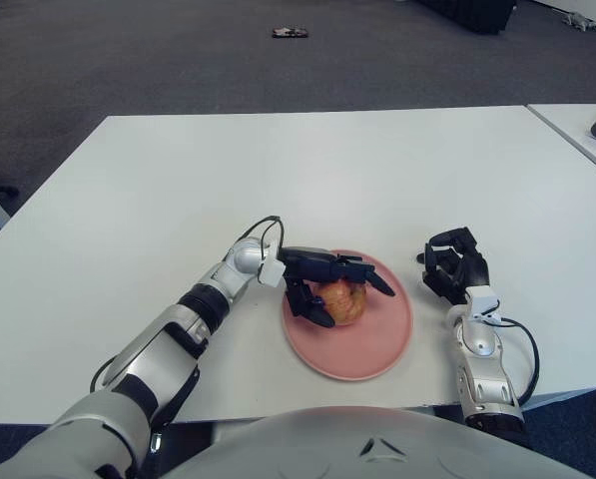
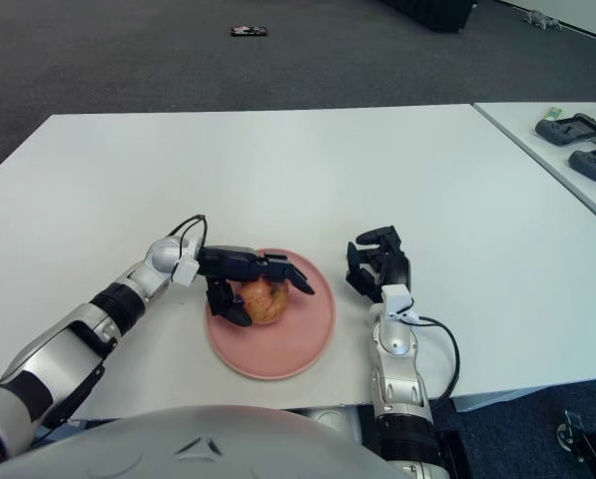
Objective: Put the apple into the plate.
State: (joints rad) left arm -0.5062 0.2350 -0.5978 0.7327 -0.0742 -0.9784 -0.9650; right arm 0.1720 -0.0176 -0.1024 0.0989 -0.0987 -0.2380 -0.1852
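Nearest me, the pink plate [image 1: 362, 344] sits on the white tabletop [image 1: 307, 170] with the apple [image 1: 340, 300] lying in its left half. The left hand [image 1: 322, 282] is over the apple with its fingers [image 1: 367, 276] stretched out flat above it and the thumb down beside it — loosened, not gripping. Just right of the plate the right hand [image 1: 455, 267] shows with its fingers curled, holding nothing. Far back on the carpet lies a small dark object [image 1: 291, 33].

Big white surface [image 1: 307, 160] sits on dark grey carpet [image 1: 178, 60]. There's a small dark thing [image 1: 292, 33] lying on the floor way back. Second surface [image 2: 567, 150] off to the right has a couple of dark gadgets [image 2: 575, 128] on it.
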